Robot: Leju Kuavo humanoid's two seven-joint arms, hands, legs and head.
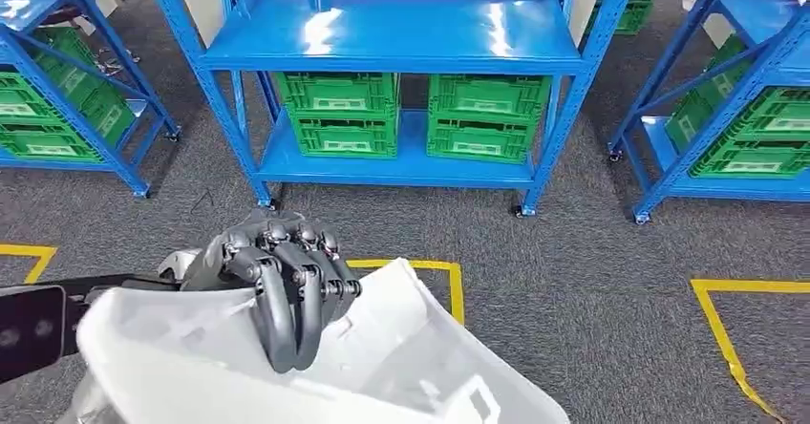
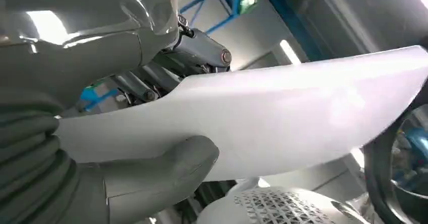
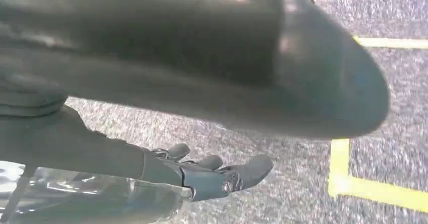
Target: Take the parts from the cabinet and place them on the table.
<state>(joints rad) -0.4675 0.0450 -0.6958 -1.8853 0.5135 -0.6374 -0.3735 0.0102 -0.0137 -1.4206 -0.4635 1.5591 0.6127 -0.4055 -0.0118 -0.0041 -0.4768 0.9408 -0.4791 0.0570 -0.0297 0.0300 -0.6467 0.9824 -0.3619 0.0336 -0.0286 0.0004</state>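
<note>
So I'm holding the white part (image 1: 382,367) in my left hand (image 1: 277,281) right now, fingers (image 1: 287,319) curling over its top edge and thumb (image 2: 166,168) pressing underneath. My right hand (image 3: 217,176) is hanging over the grey floor (image 3: 282,183), fingers apart, holding nothing

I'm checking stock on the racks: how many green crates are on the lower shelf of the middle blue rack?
4, in two stacks of two: the left stack and the right stack sit side by side on the lower shelf. More could be hidden behind them.
</note>
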